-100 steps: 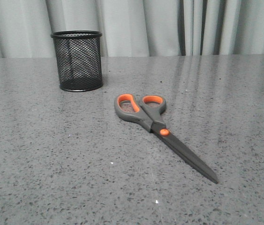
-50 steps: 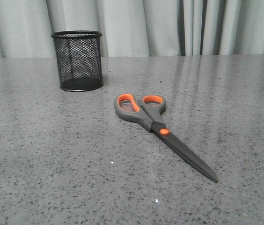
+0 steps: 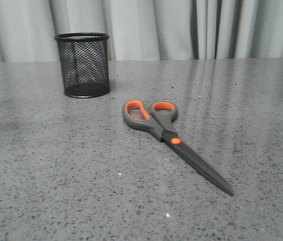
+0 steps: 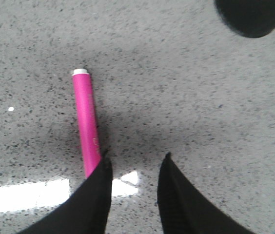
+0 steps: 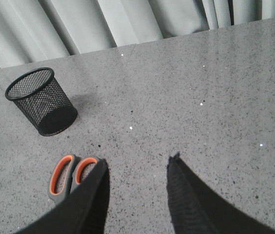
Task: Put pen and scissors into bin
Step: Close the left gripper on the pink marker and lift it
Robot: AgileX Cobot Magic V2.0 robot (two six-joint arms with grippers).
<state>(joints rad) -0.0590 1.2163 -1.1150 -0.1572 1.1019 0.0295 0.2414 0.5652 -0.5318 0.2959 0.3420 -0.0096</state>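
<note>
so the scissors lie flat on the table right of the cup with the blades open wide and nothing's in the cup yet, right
Not quite: the scissors have their blades closed, not open wide; the front view shows one dark tapering blade line. The rest holds: they lie flat on the table, right of the cup, and no pen or scissors sticks out of the cup.

Each tool, left (image 4: 133, 165) and right (image 5: 136, 165), shows two matte black, tapering fingers with finely ribbed inner faces.
</note>
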